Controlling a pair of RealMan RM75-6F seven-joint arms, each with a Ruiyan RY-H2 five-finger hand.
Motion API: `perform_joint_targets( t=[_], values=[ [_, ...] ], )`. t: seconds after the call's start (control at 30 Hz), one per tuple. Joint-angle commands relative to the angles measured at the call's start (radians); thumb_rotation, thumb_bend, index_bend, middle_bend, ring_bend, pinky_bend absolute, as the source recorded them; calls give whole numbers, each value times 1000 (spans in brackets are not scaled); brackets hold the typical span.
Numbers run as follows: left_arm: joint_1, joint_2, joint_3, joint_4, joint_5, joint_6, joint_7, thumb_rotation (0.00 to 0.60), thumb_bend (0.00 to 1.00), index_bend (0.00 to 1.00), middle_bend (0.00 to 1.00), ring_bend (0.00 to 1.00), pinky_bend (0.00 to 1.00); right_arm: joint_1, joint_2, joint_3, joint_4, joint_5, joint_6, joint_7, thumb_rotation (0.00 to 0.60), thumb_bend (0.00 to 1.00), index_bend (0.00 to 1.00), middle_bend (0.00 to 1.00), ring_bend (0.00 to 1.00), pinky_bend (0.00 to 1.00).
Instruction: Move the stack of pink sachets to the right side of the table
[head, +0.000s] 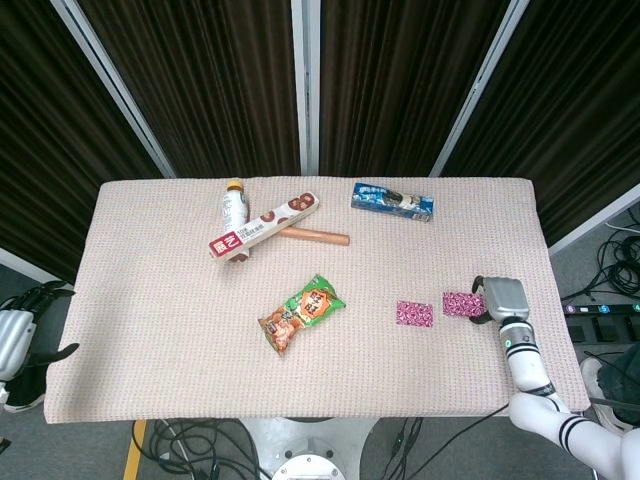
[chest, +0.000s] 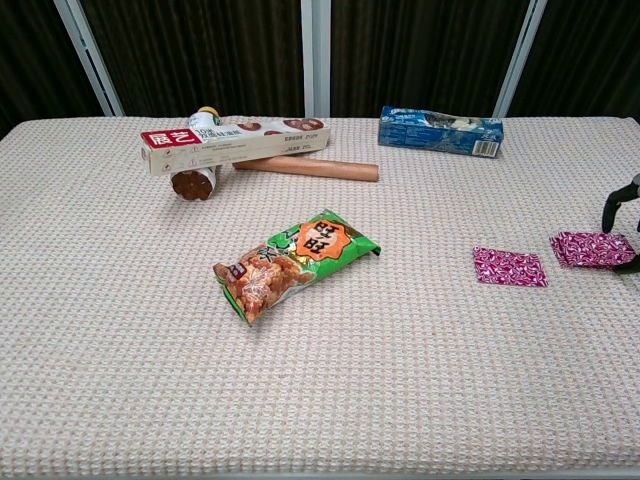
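The stack of pink sachets (head: 461, 304) lies flat on the right part of the table (head: 150, 300). My right hand (head: 503, 299) sits just right of it, near the table's right edge. In the chest view two dark fingertips (chest: 615, 205) stand apart above and below the right end of the stack (chest: 592, 249), not pressing it. A single pink sachet (head: 414, 313) lies alone a little to the stack's left, also visible in the chest view (chest: 510, 267). My left hand (head: 18, 340) hangs off the table's left edge with its fingers spread, holding nothing.
A green snack bag (head: 301, 313) lies mid-table. At the back are a small bottle (head: 234, 204), a long red-and-white box (head: 264, 227), a brown stick (head: 315, 235) and a blue packet (head: 392, 201).
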Motion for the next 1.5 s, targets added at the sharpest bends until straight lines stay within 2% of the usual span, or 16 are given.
perform_joint_targets(
  t=[0.03, 0.53, 0.7, 0.83, 0.9, 1.07, 1.5],
  values=[
    [-1, 2, 0, -2, 0, 0, 1, 600, 0, 312, 285, 234, 345, 0, -5, -1, 2, 5, -1, -6, 568, 0, 410, 1000, 1000, 1000],
    [3, 8, -3, -11, 2, 10, 3, 600, 0, 313, 285, 234, 345, -2, 3, 7, -31, -4, 18, -1, 567, 0, 407, 1000, 1000, 1000],
    [4, 14, -6, -18, 3, 18, 5, 600, 0, 312, 285, 234, 345, -7, 26, 11, -113, -48, 65, 21, 563, 0, 409, 1000, 1000, 1000],
    [5, 15, -6, -22, 5, 20, 5, 600, 0, 312, 285, 234, 345, 1, 53, 17, -200, -64, 82, 11, 515, 0, 414, 1000, 1000, 1000],
    [6, 16, -5, -23, 6, 23, 4, 600, 0, 312, 285, 234, 345, 14, 62, 23, -235, -49, 72, -13, 492, 0, 415, 1000, 1000, 1000],
    [10, 22, -6, -23, 5, 29, -6, 600, 0, 313, 285, 234, 345, 49, 64, 26, -281, 17, 28, -73, 478, 0, 415, 1000, 1000, 1000],
    [9, 26, -10, -14, -1, 24, -27, 600, 0, 312, 285, 234, 345, 116, 19, -5, -263, 142, -26, -170, 466, 0, 414, 1000, 1000, 1000]
  ],
)
